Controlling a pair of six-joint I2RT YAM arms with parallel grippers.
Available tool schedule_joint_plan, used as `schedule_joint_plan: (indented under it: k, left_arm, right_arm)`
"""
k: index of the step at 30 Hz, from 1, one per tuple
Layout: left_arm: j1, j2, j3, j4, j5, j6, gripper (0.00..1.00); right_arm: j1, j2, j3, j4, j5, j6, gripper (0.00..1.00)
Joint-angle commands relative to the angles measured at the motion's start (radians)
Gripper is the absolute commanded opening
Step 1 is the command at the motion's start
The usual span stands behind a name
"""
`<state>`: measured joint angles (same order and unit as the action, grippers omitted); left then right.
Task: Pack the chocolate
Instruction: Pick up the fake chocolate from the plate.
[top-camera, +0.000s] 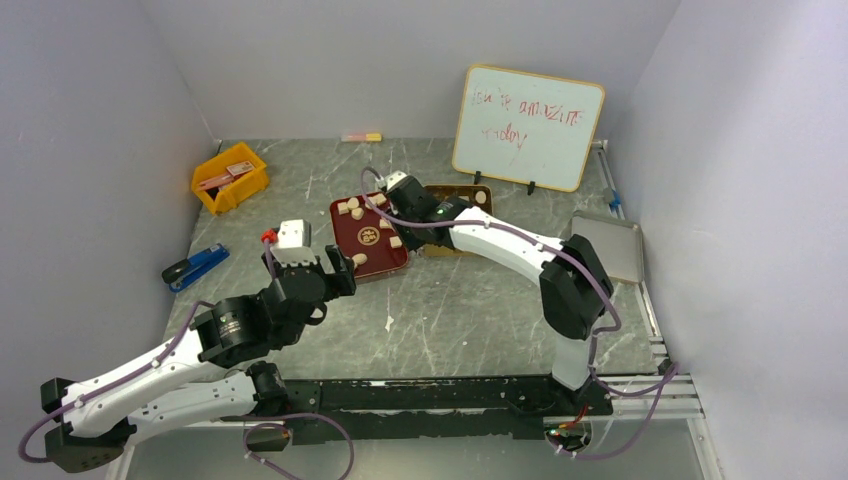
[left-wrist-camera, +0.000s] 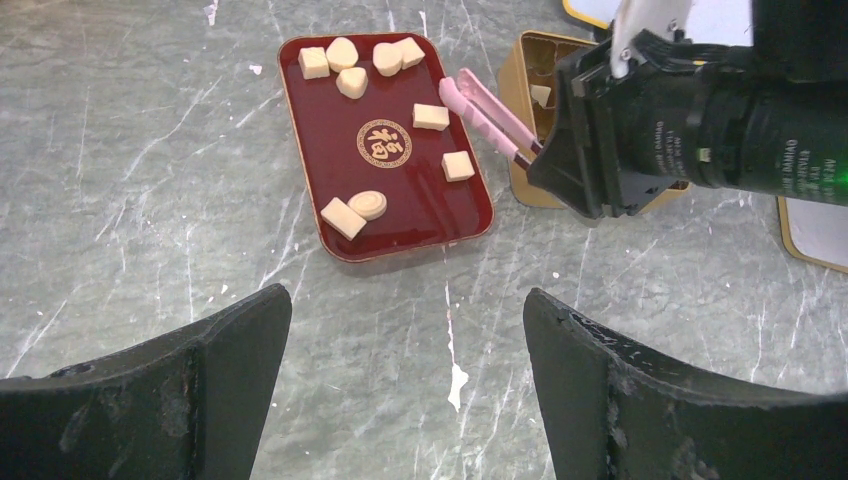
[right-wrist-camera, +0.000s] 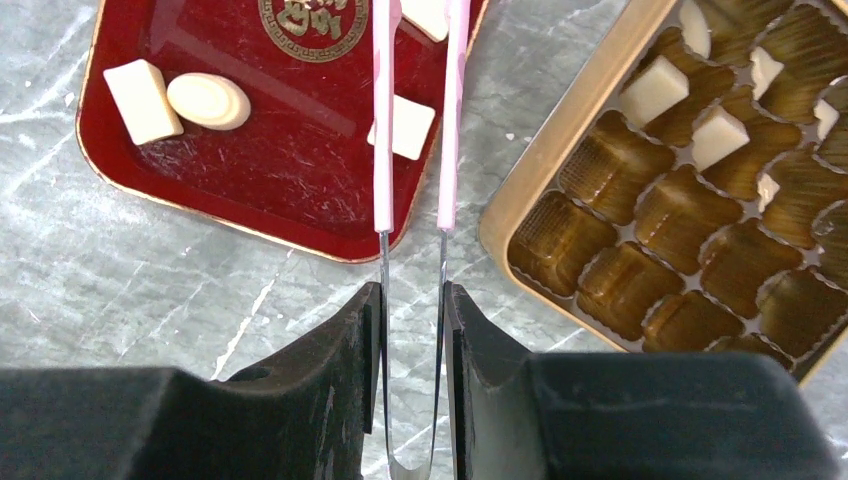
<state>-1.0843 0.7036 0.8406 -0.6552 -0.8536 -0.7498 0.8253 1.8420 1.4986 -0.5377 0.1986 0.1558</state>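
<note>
Several pale chocolate pieces (left-wrist-camera: 431, 117) lie in the dark red tray (left-wrist-camera: 400, 200) at the table's middle (top-camera: 345, 258). A few more pieces (right-wrist-camera: 653, 90) sit in the cells of the gold tin (right-wrist-camera: 530, 170), just right of the tray (top-camera: 470, 192). My right gripper (right-wrist-camera: 412, 295) is shut on pink-tipped metal tongs (right-wrist-camera: 382, 150). The tong arms stand slightly apart and reach over the tray's right edge, above one square piece (right-wrist-camera: 410, 135); their tips are in view from my left wrist. My left gripper (left-wrist-camera: 405, 295) is open and empty, just in front of the tray (top-camera: 310, 265).
A yellow bin (top-camera: 230, 177) stands at the back left and a blue stapler (top-camera: 195, 266) at the left. A whiteboard (top-camera: 528, 127) leans at the back right. A silver lid (top-camera: 610, 245) lies at the right edge.
</note>
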Motion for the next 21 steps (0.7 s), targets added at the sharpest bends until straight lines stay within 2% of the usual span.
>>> schedule_joint_plan:
  k: [1, 21]
  left_arm:
    - [-0.005, -0.011, 0.009, 0.015, -0.007, -0.011, 0.91]
    - [-0.005, -0.019, 0.019, 0.007, -0.016, -0.004, 0.91]
  right_arm:
    - [0.009, 0.027, 0.065, -0.012, -0.016, -0.017, 0.29]
    - [0.020, 0.156, 0.125, -0.040, -0.001, -0.028, 0.36]
